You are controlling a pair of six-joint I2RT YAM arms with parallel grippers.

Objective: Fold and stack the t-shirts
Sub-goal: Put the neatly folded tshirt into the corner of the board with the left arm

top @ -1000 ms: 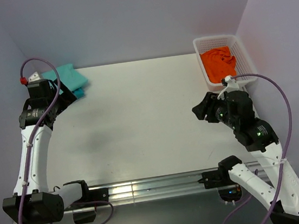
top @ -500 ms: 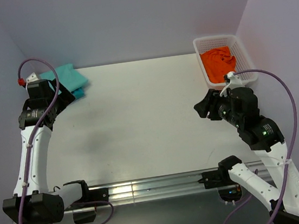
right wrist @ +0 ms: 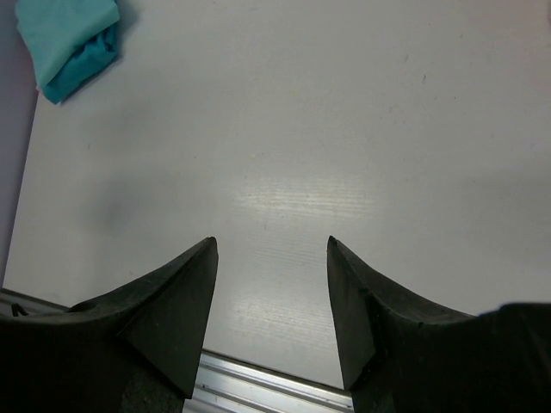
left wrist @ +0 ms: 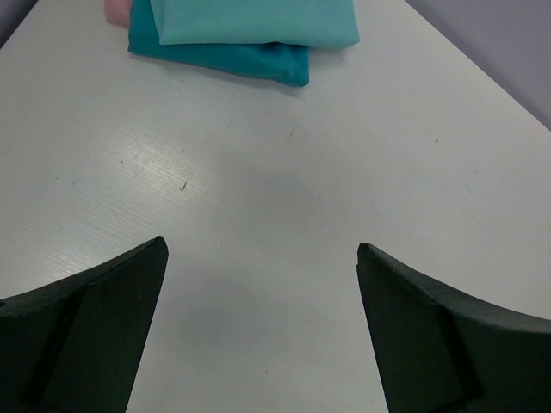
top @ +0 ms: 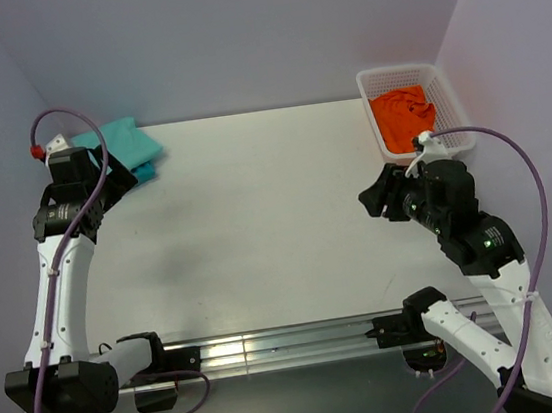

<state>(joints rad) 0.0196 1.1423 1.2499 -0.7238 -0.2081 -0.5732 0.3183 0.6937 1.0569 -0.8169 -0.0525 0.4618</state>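
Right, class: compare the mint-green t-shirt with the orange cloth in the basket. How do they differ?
Pose: the mint-green t-shirt is folded flat with straight edges; the orange cloth is a crumpled heap.
Place: the mint-green t-shirt lies on the teal t-shirt; the orange cloth sits in a white basket.
Shared: both are soft cloth.
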